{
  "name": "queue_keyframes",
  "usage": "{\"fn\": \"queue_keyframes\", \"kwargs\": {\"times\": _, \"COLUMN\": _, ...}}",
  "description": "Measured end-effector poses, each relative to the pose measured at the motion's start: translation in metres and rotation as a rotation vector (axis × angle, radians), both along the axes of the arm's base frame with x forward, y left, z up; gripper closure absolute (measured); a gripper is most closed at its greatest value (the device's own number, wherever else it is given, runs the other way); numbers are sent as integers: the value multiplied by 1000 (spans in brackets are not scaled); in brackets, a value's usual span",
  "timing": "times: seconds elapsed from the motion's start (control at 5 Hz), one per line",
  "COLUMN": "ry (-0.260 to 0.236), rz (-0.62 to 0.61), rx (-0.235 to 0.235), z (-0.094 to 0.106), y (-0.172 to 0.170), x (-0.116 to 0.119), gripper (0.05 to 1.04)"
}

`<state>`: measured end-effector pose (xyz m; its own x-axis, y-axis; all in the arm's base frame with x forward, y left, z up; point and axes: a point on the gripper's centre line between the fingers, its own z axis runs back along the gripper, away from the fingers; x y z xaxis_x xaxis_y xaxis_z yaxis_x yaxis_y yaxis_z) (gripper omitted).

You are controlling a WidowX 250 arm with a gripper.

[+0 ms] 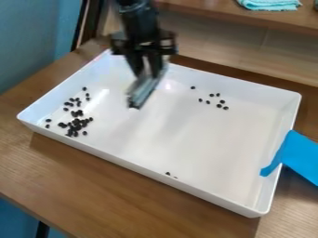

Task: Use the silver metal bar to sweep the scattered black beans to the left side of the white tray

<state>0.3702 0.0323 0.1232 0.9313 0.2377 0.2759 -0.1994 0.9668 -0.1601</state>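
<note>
A grey tool (148, 87), long and narrow, is what I hold, my jaws closed in on its upper end. It slants down toward the left of the view, its dark tip lowest, over the far half of the white tray (177, 180); I cannot tell whether that tip meets the tray's floor. My gripper (147, 72) hangs above it, blurred, coming in from the top edge on my black arm (138, 18).

Inside the tray, small dark beans lie in separate groups. The largest cluster (77, 124) bunches near the left wall, with looser ones trailing away behind it. A sparse group (218, 106) is scattered to the right of my tool, and a couple of specks (168, 174) sit close to the near wall.

Over the tray's right rim hangs a bright blue strip (301, 155), reaching past the view's edge. All this stands on a brown wooden table (93, 179). Behind it is a raised wooden shelf (205, 9) with a folded turquoise cloth (270, 4) on it, and at the left a blue wall (28, 42) beside a dark upright frame (90, 23)
</note>
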Motion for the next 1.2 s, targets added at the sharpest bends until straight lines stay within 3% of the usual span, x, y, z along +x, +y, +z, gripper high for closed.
{"fn": "queue_keyframes", "kwargs": {"times": 0.2, "ry": -20, "rz": 13, "rx": 13, "z": 2, "y": -44, "x": 20, "gripper": 736}}
{"fn": "queue_keyframes", "kwargs": {"times": 0.6, "ry": -16, "rz": 24, "rx": 57, "z": -25, "y": -103, "x": 47, "gripper": 736}}
{"fn": "queue_keyframes", "kwargs": {"times": 0.8, "ry": -12, "rz": 30, "rx": 81, "z": -40, "y": -121, "x": 59, "gripper": 736}}
{"fn": "queue_keyframes", "kwargs": {"times": 1.2, "ry": -7, "rz": 63, "rx": 136, "z": -68, "y": -120, "x": 75, "gripper": 736}}
